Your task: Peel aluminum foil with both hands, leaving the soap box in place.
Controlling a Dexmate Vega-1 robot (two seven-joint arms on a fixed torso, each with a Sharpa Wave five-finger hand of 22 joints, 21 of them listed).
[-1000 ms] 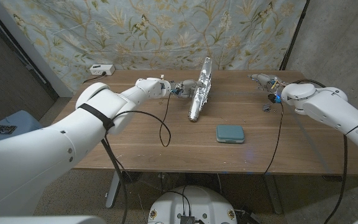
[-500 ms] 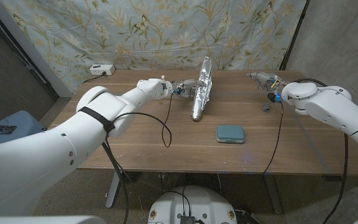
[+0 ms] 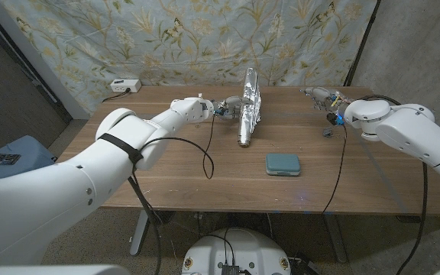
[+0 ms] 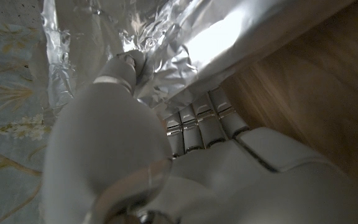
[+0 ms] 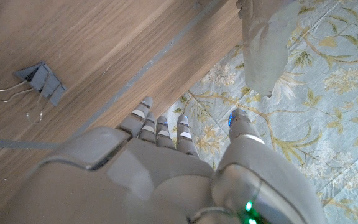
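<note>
From the head view, the left hand grips the foil standing near the table's far edge. The soap box lies nearer the front edge. The right hand hovers by the far right corner.

In the left wrist view, thumb and fingers pinch the crinkled foil.

In the right wrist view, the right hand holds nothing, fingers straight, near a binder clip.

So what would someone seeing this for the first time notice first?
Most striking is the crumpled aluminum foil standing tall at the table's middle, gripped by the left robot hand. Nearer the front edge lies the teal soap box, apart from it. The right robot hand hovers by the far right corner, holding nothing.
</note>
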